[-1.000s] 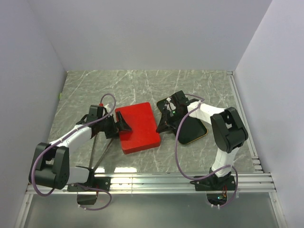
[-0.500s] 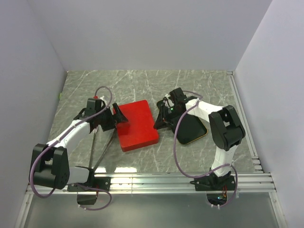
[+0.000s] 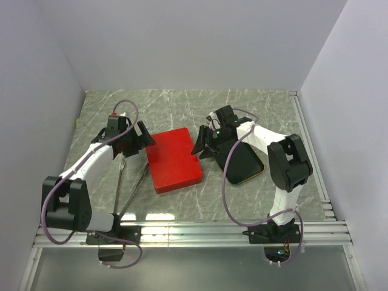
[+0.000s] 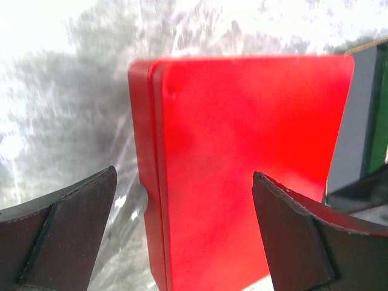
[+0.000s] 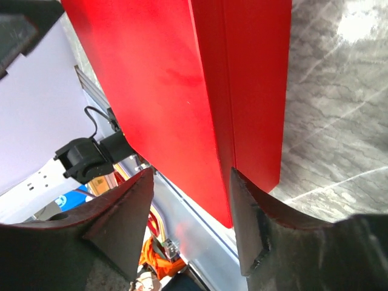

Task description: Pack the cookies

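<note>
Cookies aren't visible in any view, and I can't tell if they're inside the red box [image 3: 174, 160], which sits lid-on mid-table [image 3: 182, 109]. Left arm reaches in low from the left, claw [image 3: 142, 137] spread wide just off the box's left edge and gripping nothing. Right arm folds across the black tray [image 3: 247, 163], claw [image 3: 200, 149] apart at the box's right edge with no clamp on it. Free table lies behind the box; thin metal tongs [image 3: 119, 188] lie beside the left arm, and the tray sits just right of the box.
</note>
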